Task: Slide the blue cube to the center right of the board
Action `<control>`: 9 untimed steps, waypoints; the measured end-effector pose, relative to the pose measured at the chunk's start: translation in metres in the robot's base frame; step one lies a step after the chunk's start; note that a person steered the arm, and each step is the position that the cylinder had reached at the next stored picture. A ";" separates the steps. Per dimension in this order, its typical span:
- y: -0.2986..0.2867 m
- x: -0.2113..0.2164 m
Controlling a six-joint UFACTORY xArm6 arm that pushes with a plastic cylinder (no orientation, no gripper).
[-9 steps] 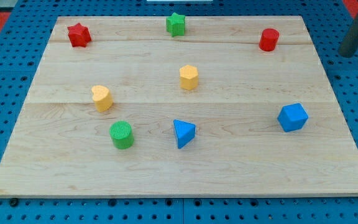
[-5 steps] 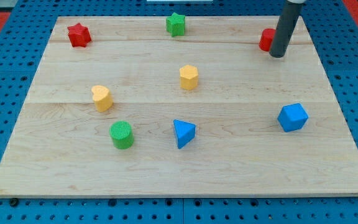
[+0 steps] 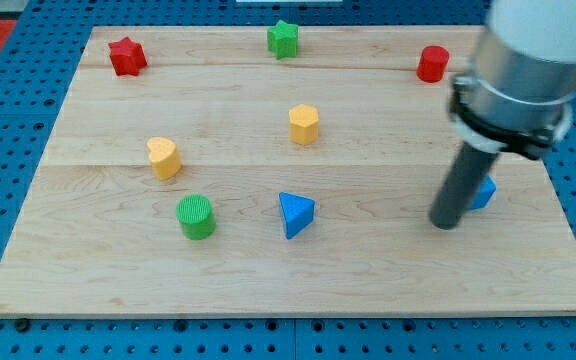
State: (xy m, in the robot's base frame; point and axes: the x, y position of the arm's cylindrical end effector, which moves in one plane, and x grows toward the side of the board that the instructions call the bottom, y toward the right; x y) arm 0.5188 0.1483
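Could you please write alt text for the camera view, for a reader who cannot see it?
My tip rests on a wooden board just left of the blue cube, which the rod partly hides. Elsewhere lie a blue triangular block, green cylinder, yellow heart, yellow hexagonal block, red star, green star and red cylinder.

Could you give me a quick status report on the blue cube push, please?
My tip down on the board, just left of the blue cube, which the rod partly hides. Contact unclear. Nothing in the way to its right.

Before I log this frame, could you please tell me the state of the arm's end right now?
No gripper: my tip holds nothing; it sits on the board, just at the view's left of the blue cube.
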 end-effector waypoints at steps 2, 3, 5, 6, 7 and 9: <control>0.032 -0.026; 0.051 -0.034; 0.055 -0.034; 0.055 -0.013; 0.090 0.039; 0.088 -0.029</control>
